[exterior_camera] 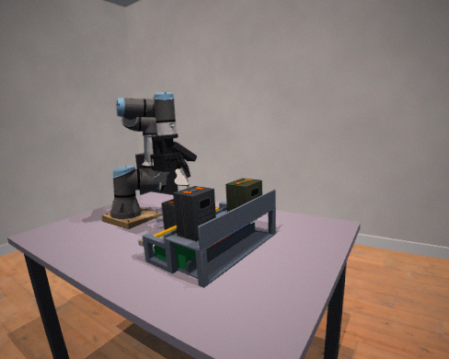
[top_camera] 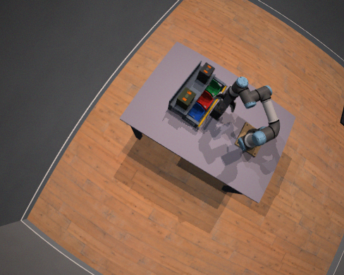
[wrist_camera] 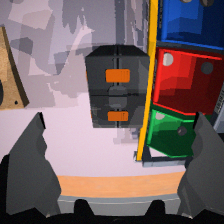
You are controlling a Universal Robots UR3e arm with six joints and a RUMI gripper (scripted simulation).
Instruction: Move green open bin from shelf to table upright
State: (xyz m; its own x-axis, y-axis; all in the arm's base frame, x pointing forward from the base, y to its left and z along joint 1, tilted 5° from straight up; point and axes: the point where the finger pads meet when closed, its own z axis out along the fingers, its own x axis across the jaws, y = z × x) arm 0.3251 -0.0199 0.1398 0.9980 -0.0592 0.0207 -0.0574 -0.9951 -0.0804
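Note:
The green bin (top_camera: 213,87) (exterior_camera: 185,258) (wrist_camera: 170,140) sits in the low front bay at one end of the grey shelf (top_camera: 185,83) (exterior_camera: 238,224), beside the red bin. In the wrist view a light and a dark round part show in it; its far side is partly hidden by a fingertip. A yellow bar (top_camera: 209,112) (wrist_camera: 147,107) runs along the shelf front. My gripper (wrist_camera: 118,113) is open and empty, pointing down in front of the shelf, above a black case. In the wrist view one fingertip overlaps the green bin and the other lies over the table side.
The black case (top_camera: 216,112) (exterior_camera: 168,214) (wrist_camera: 119,87) stands on the table close before the yellow bar. Red (top_camera: 205,100) (wrist_camera: 187,80) and blue (top_camera: 197,113) (wrist_camera: 192,25) bins share the bay. A dark case (top_camera: 206,72) (exterior_camera: 194,214) and an olive case (top_camera: 186,99) (exterior_camera: 244,194) stand on the shelf's upper level.

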